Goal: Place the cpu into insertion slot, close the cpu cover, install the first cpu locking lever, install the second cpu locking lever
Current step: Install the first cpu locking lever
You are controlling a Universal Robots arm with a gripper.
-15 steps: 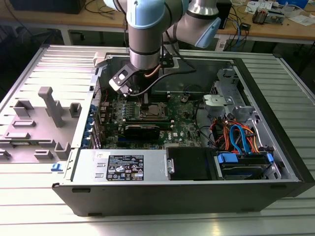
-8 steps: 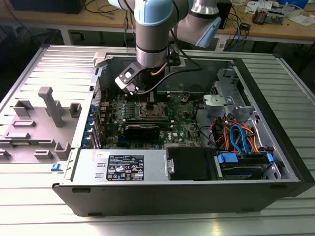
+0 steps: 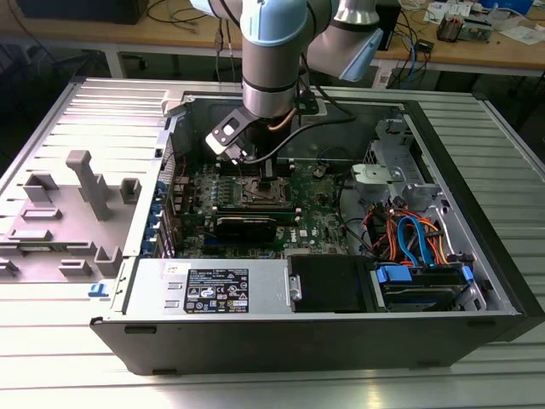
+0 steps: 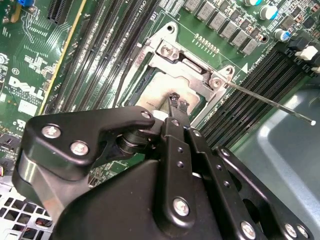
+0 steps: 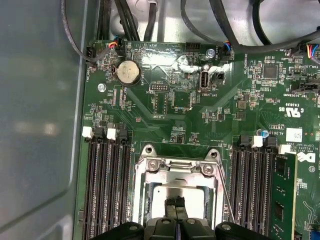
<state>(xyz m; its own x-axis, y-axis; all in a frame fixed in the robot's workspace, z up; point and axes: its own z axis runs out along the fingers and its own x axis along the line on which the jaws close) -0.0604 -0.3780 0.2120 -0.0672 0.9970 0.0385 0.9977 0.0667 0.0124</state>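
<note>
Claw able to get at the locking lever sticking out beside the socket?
Probably yes: the claw sits right over the cpu cover, and the locking lever juts free toward the memory slots with nothing crossing it.

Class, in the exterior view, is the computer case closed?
No, the case lies open, with the green board and cables visible inside.
</note>
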